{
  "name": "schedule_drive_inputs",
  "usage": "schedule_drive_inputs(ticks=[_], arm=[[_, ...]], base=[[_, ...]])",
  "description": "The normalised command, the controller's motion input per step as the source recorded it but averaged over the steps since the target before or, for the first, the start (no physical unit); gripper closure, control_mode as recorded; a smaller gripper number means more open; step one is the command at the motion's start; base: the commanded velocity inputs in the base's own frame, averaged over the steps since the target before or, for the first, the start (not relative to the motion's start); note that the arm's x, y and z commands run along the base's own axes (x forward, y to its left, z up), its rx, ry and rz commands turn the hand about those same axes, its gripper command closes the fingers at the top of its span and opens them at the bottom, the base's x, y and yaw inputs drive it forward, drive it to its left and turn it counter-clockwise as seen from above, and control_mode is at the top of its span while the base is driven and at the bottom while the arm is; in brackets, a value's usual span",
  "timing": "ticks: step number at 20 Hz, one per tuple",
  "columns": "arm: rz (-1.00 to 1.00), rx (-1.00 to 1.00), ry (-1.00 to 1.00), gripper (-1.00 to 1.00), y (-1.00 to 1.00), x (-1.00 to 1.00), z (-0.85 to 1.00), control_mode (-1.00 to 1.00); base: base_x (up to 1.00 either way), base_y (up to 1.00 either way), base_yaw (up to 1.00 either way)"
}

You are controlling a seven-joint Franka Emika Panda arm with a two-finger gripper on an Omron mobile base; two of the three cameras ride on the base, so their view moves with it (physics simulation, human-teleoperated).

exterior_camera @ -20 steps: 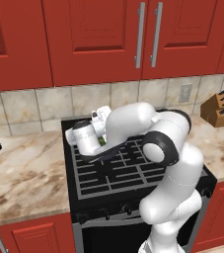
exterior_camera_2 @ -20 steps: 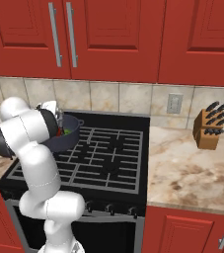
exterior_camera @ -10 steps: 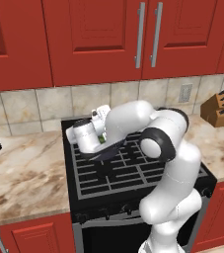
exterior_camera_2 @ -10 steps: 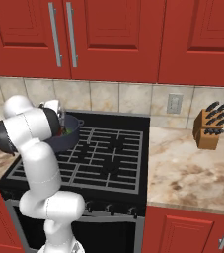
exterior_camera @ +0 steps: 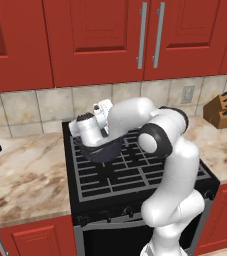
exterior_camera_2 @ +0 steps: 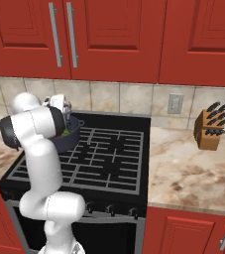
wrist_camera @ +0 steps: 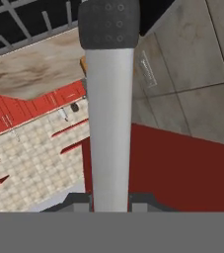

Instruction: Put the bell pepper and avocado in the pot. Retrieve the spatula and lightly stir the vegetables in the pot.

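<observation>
Left base view: the pot [exterior_camera: 104, 149] sits on the stove [exterior_camera: 135, 175] at its far left burner, and the arm folds back over it so the hand hangs right above the pot's mouth, hiding what is inside.

Right base view: the pot [exterior_camera_2: 69, 136] shows behind the arm's elbow at the stove's far left; a speck of green lies inside it. A bit of the red bell pepper can be made out beside the green.

Hand view: the gripper [wrist_camera: 110, 200] is pinched on the spatula [wrist_camera: 109, 99], whose pale handle runs straight out from the jaws to a dark perforated end. Judging by this, stirring depends on that long axis pointing down into the pot.
</observation>
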Motion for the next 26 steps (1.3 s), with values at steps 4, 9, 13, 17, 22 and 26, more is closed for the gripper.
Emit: schedule_drive_inputs(ticks=[4, 9, 13, 17, 22, 26], arm=[[0.0, 0.0, 0.02, 1.0, 0.0, 0.32, 0.0, -1.0], [0.0, 0.0, 0.05, 1.0, 0.0, 0.19, -0.18, -1.0], [0.0, 0.0, 0.0, 1.0, 0.0, 0.42, -0.33, -1.0], [0.0, 0.0, 0.0, 1.0, 0.0, 0.25, -0.28, -1.0], [0.0, 0.0, 0.0, 1.0, 0.11, -0.12, -0.01, -1.0], [0.0, 0.0, 0.0, 1.0, 0.22, -0.35, -0.01, -1.0]], base=[[0.0, 0.0, 0.0], [0.0, 0.0, 0.0], [0.0, 0.0, 0.0], [0.0, 0.0, 0.0], [0.0, 0.0, 0.0], [0.0, 0.0, 0.0]])
